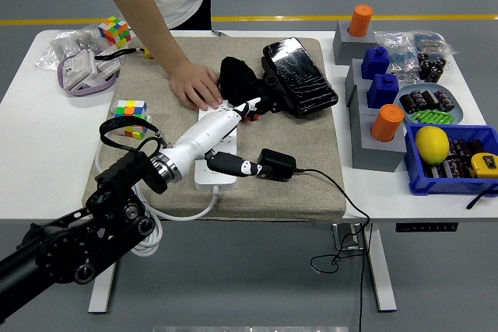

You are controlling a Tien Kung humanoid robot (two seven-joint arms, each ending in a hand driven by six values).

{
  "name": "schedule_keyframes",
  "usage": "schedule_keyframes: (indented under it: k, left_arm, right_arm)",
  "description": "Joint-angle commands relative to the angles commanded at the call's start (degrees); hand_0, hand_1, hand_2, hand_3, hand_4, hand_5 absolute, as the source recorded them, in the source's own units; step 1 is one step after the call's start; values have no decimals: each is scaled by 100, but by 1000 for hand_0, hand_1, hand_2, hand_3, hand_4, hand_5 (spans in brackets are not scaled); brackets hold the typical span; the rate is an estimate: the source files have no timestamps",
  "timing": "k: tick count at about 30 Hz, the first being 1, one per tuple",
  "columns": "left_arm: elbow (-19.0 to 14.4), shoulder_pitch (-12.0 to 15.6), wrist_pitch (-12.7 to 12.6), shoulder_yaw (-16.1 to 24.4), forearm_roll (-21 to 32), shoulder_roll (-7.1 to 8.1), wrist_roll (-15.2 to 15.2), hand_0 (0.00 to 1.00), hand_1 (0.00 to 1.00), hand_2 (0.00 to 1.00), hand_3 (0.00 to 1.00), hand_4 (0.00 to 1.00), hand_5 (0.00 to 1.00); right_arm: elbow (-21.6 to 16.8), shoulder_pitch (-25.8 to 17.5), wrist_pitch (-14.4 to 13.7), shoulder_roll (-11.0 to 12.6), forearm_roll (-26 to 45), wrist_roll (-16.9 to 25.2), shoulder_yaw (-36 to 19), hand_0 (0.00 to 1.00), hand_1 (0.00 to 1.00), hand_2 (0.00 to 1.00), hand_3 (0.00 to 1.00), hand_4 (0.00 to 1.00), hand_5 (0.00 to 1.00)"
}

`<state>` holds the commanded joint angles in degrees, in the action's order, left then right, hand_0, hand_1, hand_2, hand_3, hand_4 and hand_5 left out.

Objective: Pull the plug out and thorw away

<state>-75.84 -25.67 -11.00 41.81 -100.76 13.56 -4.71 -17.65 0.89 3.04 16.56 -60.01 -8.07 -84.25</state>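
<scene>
The black plug adapter (276, 163) lies flat on the beige mat (311, 138), out of the white power strip (215, 179). Its cable (336, 184) runs right and drops over the table's front edge. My left hand (243, 136), white with dark fingers, rests over the strip with its fingers spread. The thumb (232, 166) stretches toward the plug's left end, and the other fingers (247, 106) point up toward the black cloth (241, 82). A person's hand (194, 85) presses flat on the strip's far end. My right hand is out of view.
Rubik's cubes sit at the mat's left edge (130, 110) and at the far left (114, 30). A black case (299, 75) lies at the back. Grey blocks with blue and orange pegs (379, 114), a plate (455, 99) and a blue bin (412, 162) with a lemon (432, 144) fill the right side.
</scene>
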Motion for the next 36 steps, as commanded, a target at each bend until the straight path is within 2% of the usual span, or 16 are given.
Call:
schedule_keyframes:
  k: [2, 3, 5, 8, 9, 11, 21, 28, 36]
  left_arm:
    - [-286, 188, 51, -7, -43, 160, 57, 247, 281, 302, 884, 931, 170]
    - [-435, 282, 147, -3, -106, 239, 165, 110, 81, 137, 830, 604, 2]
    - [-616, 392, 328, 6, -206, 331, 369, 110, 81, 137, 830, 604, 2]
    - [-817, 521, 729, 40, -397, 460, 791, 110, 81, 137, 830, 604, 2]
    - [-840, 535, 826, 48, -444, 478, 891, 57, 48, 111, 853, 505, 2]
    - [-852, 554, 1003, 66, -543, 508, 1053, 57, 48, 111, 853, 505, 2]
    - [-832, 628, 1426, 207, -959, 518, 1547, 50, 43, 110, 844, 504, 2]
    - [-688, 673, 1594, 343, -1149, 511, 1761, 50, 42, 109, 841, 503, 2]
    - [-795, 742, 1632, 491, -1177, 600, 1817, 51, 42, 108, 836, 504, 2]
  right_arm:
    - [-6, 2, -2, -4, 0, 1, -13, 568, 645, 669, 568, 971, 491]
    - [-12, 3, -8, -5, 3, 3, -22, 568, 645, 669, 567, 971, 490]
    - [-19, 1, -12, -6, 6, 5, -32, 568, 645, 669, 567, 971, 490]
    - [-19, -12, -11, -11, 4, 4, -49, 568, 645, 669, 567, 971, 490]
    - [-17, -15, -9, -14, 2, 4, -53, 568, 645, 669, 567, 971, 490]
    - [-14, -26, -6, -22, 1, 6, -61, 568, 645, 669, 567, 971, 490]
    - [-15, -30, -4, -40, -11, 10, -98, 569, 645, 669, 567, 971, 490]
    - [-12, -39, 1, -49, -22, 11, -116, 569, 645, 669, 567, 970, 490]
    - [-20, -41, -4, -52, -20, 17, -110, 569, 645, 669, 568, 971, 489]
